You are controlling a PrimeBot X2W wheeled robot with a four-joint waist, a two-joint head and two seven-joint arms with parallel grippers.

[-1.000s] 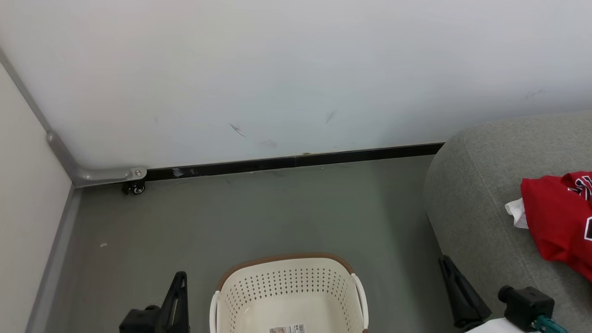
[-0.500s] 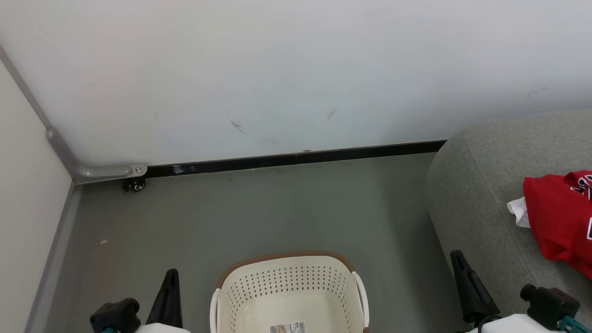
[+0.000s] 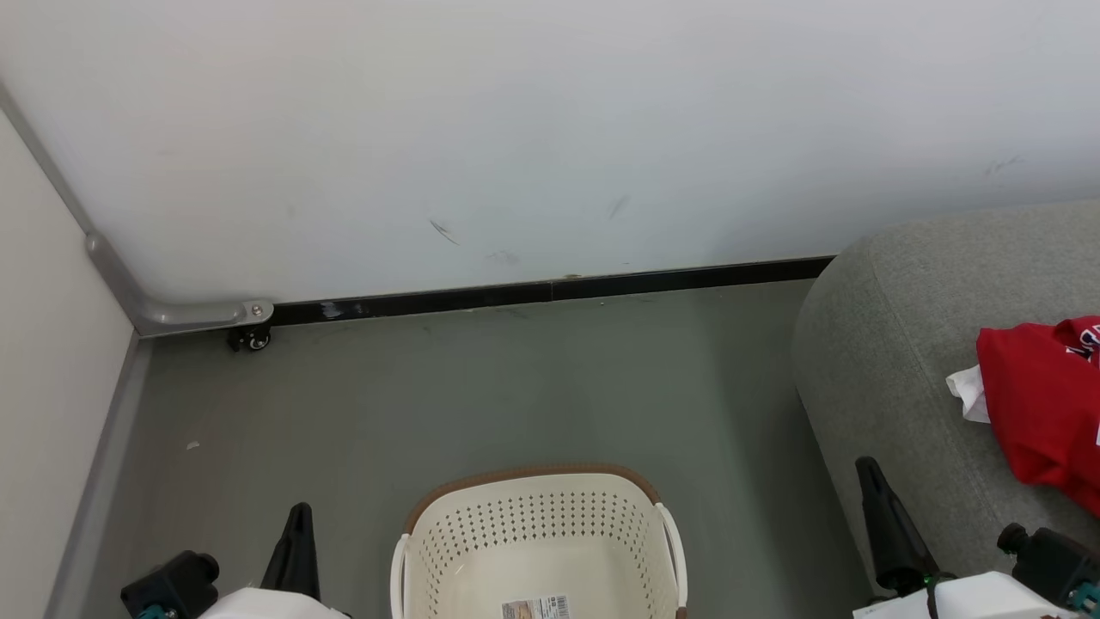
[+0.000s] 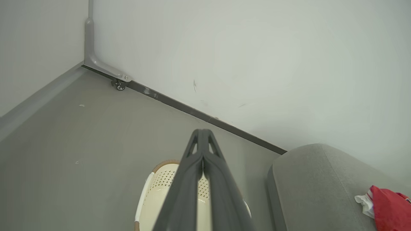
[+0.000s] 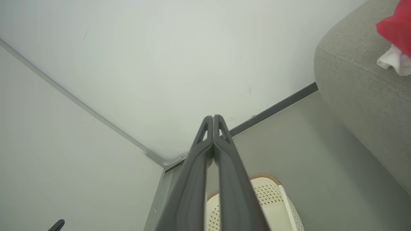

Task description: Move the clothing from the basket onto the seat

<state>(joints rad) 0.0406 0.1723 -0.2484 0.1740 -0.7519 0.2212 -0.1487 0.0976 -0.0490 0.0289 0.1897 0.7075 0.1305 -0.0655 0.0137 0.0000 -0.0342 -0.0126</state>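
Both the left jaws and right jaws have drawn slightly away from each other; each closed, empty. Your clothing (image 3: 1040, 404) lies on the seat (image 3: 894, 344) at 3 o'clock, nearer the right jaws. The basket (image 3: 533, 516) at 6 o'clock shows bare floor.

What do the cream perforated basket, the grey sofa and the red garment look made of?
Cream perforated basket: likely moulded plastic, smooth semi-matte, regular holes, brown rim. Grey sofa: woven upholstery fabric, matte, finely textured, padded rounded edge. Red garment: soft cloth, probably knit; it folds and crumples.
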